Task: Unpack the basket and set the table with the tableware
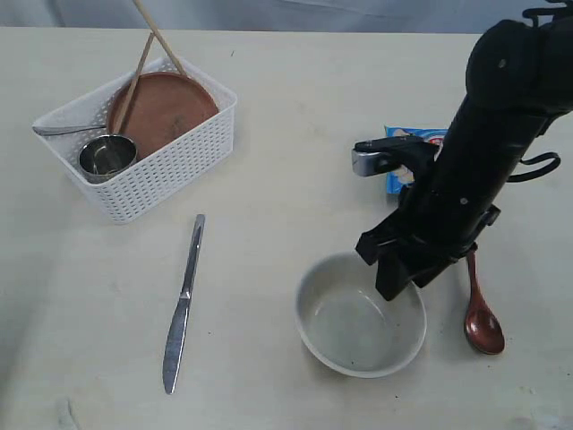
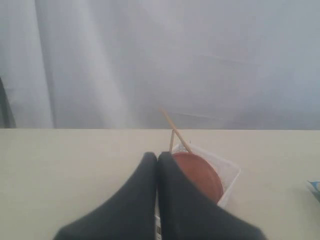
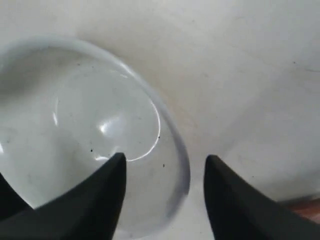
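The white basket [image 1: 170, 175] stands at the back left and holds the reddish-brown plate [image 1: 166, 107], wooden chopsticks [image 1: 148, 49], a small steel cup [image 1: 107, 157] and a steel fork [image 1: 58, 130]. A steel knife [image 1: 183, 300] lies on the table [image 1: 269, 134]. The pale bowl [image 1: 349, 327] sits at the front, with the dark wooden spoon [image 1: 482, 318] to its right. My right gripper [image 1: 403, 282] [image 3: 165, 160] is open, both fingers above the bowl [image 3: 75, 125], astride its rim. My left gripper [image 2: 158, 156] is shut and empty, with the basket [image 2: 230, 172] beyond it.
A blue chips bag [image 1: 407, 152] lies behind my right arm, partly hidden by it. The plate [image 2: 200, 172] and chopsticks [image 2: 175, 132] show past the left fingers. A pale curtain hangs behind the table's far edge.
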`<state>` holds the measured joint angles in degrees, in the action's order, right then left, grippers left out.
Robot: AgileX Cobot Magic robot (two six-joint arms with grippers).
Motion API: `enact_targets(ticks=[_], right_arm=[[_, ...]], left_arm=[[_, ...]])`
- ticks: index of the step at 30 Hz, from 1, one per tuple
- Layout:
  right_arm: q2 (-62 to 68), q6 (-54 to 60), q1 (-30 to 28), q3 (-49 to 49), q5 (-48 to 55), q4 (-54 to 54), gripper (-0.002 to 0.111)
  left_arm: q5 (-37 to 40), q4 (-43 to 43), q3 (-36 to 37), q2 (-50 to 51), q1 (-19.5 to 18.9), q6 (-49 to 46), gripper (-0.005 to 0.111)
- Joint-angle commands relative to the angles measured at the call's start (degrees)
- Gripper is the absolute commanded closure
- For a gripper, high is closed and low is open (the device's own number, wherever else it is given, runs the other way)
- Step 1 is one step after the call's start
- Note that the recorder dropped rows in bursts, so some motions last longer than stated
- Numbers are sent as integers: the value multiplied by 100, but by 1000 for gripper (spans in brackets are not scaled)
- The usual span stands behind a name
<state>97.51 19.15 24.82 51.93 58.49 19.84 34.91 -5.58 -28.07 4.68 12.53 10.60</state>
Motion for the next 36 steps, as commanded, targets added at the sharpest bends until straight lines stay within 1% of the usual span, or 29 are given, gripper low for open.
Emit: enact_targets(ticks=[1,4,6,10,14,16,18,20,22,25,27,30,32,36], right_arm=[[-200,-38,10,0,-14,-12,50],[-414,-117,10,0,12,-12,50],[-712,-144,10,0,33,-12,50],[-1388,-200,10,0,33,-12,50],[-2067,-248,10,0,33,-12,50],[-2339,-289,10,0,33,-12,50],[-2670,-307,10,0,33,-12,50],[-2983,-356,10,0,33,-12,50],[-3246,-415,10,0,33,-12,50],[-3624,-521,10,0,47,-12,50],[-3865,-640,10,0,82,-12,50],[-4149,-746,10,0,146,-12,50],[-4274,-807,10,0,199,-12,50],[-4404,-990,10,0,237,-61,50]], left_arm=[[2,28,35,-31,8,19,107],[0,-15,35,241,8,19,107],[-84,-15,35,693,8,19,107],[-716,-15,-105,1516,8,19,107],[-1298,-15,-558,2659,8,19,107],[-1706,-15,-864,3276,8,19,107],[-2365,11,-1127,3987,8,103,107],[-2968,41,-1347,4703,8,442,107],[-3393,41,-1601,5556,8,850,106],[-3926,41,-2055,6714,8,1672,94],[-4049,41,-2450,7474,8,2036,79],[-3883,41,-3077,8379,8,2413,56],[-3735,41,-3443,8857,8,2654,49],[-3258,41,-4178,9531,8,2714,49]])
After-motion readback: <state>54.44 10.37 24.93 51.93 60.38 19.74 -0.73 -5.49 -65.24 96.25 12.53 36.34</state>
